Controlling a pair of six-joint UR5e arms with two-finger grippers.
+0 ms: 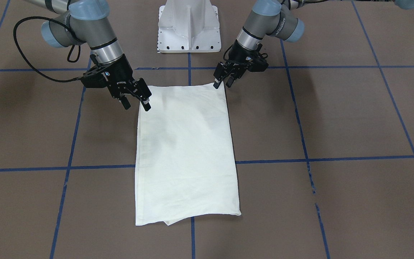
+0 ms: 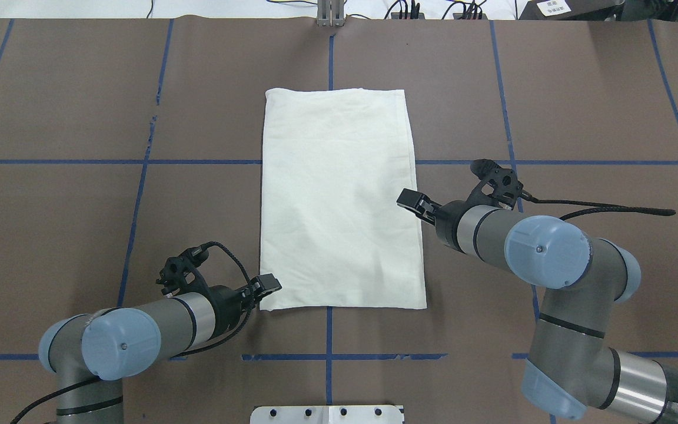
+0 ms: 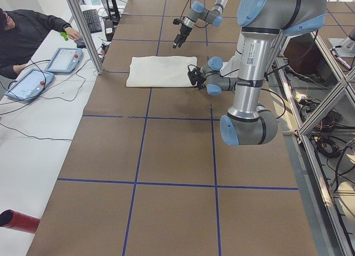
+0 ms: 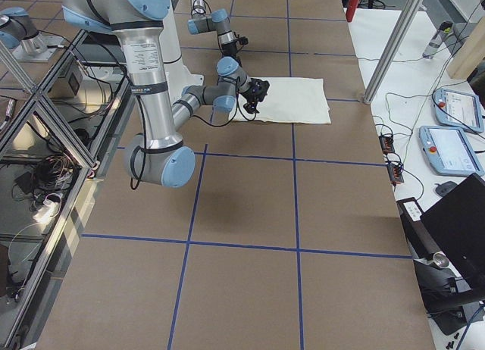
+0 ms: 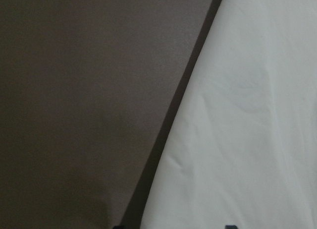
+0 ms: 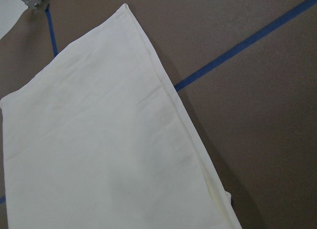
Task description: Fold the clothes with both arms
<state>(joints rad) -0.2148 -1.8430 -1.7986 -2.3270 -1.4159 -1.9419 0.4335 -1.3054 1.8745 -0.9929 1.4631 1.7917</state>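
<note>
The cream shirt lies folded into a long flat rectangle, plain side up, in the middle of the brown table; the print is hidden. My left gripper is open and low at the shirt's corner nearest my base. In the left wrist view the shirt's edge runs between the fingertips. My right gripper is open and hovers at the shirt's opposite long edge, partway along it. The right wrist view looks down on that edge.
The white pedestal base stands behind the shirt. Blue tape lines grid the table. An operator sits by teach pendants beyond the table's far side, near a metal post.
</note>
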